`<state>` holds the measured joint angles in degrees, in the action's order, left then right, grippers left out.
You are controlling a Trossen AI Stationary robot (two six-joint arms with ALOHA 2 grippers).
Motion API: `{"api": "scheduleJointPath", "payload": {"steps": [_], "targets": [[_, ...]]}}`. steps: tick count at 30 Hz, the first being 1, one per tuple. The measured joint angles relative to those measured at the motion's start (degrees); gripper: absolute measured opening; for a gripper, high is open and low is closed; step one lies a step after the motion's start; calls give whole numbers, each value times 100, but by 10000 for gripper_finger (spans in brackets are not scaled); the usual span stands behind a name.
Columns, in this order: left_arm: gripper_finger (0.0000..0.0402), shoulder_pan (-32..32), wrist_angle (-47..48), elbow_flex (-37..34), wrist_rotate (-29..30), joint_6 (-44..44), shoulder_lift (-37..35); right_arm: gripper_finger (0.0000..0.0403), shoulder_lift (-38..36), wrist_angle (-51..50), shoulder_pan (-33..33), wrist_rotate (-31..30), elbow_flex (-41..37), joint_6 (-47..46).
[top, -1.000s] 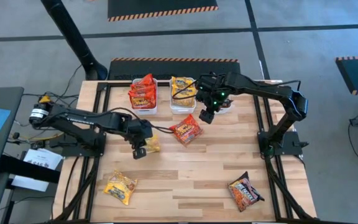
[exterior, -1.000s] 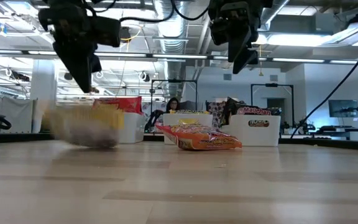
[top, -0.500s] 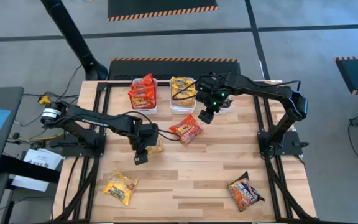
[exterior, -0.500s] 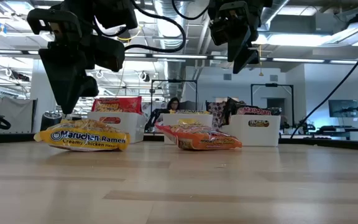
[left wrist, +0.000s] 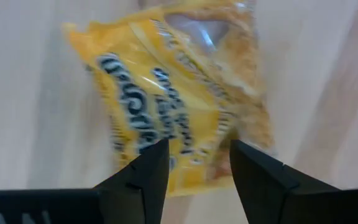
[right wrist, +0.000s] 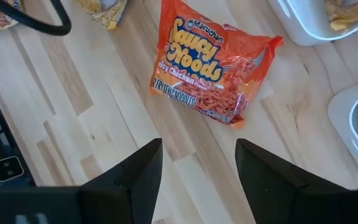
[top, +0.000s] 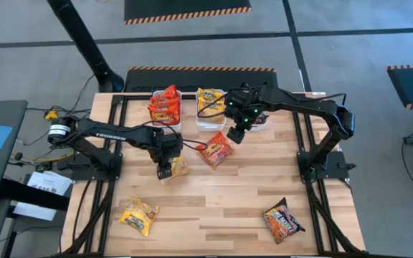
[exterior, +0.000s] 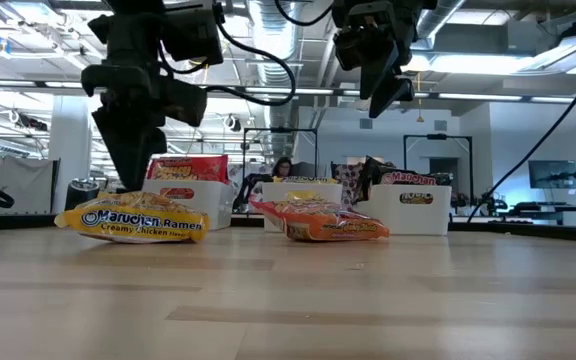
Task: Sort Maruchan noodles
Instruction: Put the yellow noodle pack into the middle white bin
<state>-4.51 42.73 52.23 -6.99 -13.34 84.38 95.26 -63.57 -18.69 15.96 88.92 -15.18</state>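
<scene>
A yellow Maruchan noodle packet [top: 178, 167] [left wrist: 179, 93] lies flat on the wooden table. My left gripper [top: 165, 171] [exterior: 133, 183] stands open just above it, fingers pointing down, with the packet showing between and beyond the fingertips [left wrist: 197, 149]. A red packet [top: 215, 149] [right wrist: 213, 68] lies flat near the table's middle. My right gripper [top: 236, 135] [right wrist: 197, 146] hangs open and empty above its far edge.
Three white tubs stand at the far edge: the left [top: 165, 118] holds red packets, the middle [top: 211, 113] yellow ones, the right [top: 262, 120] lies under my right arm. A yellow packet [top: 139, 215] lies front left, a dark one [top: 282, 221] front right.
My left gripper has opened and let go of the yellow packet. The packet, a blur just above the table a second ago, now lies flat and still. The gripper has shifted slightly toward the table's right edge and stays above the packet.
</scene>
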Motion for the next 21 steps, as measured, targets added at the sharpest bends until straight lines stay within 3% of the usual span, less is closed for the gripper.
{"api": "scheduleJointPath", "payload": {"steps": [21], "targets": [[150,210,-900,55,265,19,1061,228,0,286,-3,-29,0,-206]]}}
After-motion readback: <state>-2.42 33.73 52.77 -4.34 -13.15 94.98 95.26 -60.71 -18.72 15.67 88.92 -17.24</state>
